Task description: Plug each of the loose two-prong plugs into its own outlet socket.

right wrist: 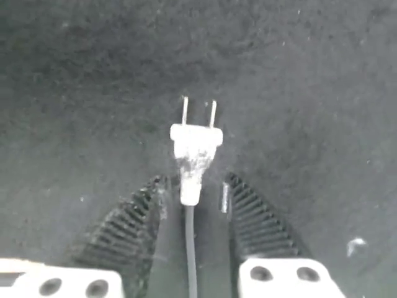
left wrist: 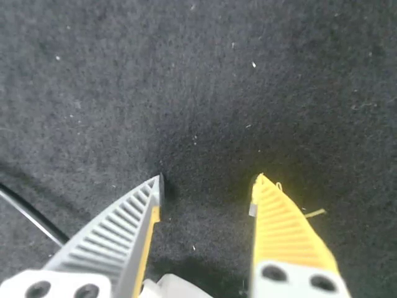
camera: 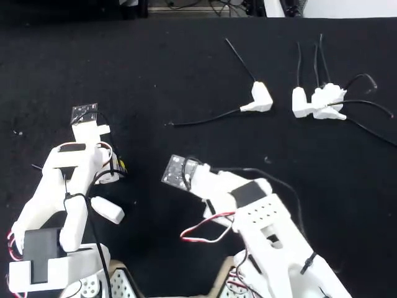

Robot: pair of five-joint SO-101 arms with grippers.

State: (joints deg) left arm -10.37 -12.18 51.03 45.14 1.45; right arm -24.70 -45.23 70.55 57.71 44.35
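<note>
Squarely within the right end effector [right wrist: 193,184] — fingers [right wrist: 133,217] only partly open — lies the plug [right wrist: 196,139].

No legible text, number, brand or sign is showing anywhere. Nothing printed is reading on the white plug [right wrist: 195,146], the left arm [camera: 68,186], the right arm [camera: 263,214] or the black table [camera: 124,62].

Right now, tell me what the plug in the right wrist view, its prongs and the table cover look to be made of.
Plug: white moulded plastic, matte and a bit scuffed, judging by its smooth rounded body.
Prongs: probably bare metal; thin, pale and slightly shiny.
Table cover: likely black felt-like cloth; dull, fuzzy and flecked with lint.
</note>
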